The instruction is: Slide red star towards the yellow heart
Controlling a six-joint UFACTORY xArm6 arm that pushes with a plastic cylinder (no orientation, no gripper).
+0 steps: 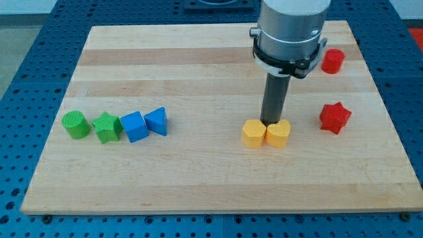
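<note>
The red star (pixel 334 118) lies on the wooden board (pixel 198 66) at the view's right. The yellow heart (pixel 278 133) sits to its left, touching a second yellow block (pixel 253 134) of a rounded, many-sided shape. My tip (pixel 271 123) is down just behind the two yellow blocks, at the seam between them, and left of the red star by about a block's width or two.
A red cylinder (pixel 333 61) stands near the view's top right. At the view's left sits a row: green cylinder (pixel 76 124), green star (pixel 107 127), blue cube (pixel 134 126), blue triangle (pixel 157 121). The board's edges border a blue perforated table.
</note>
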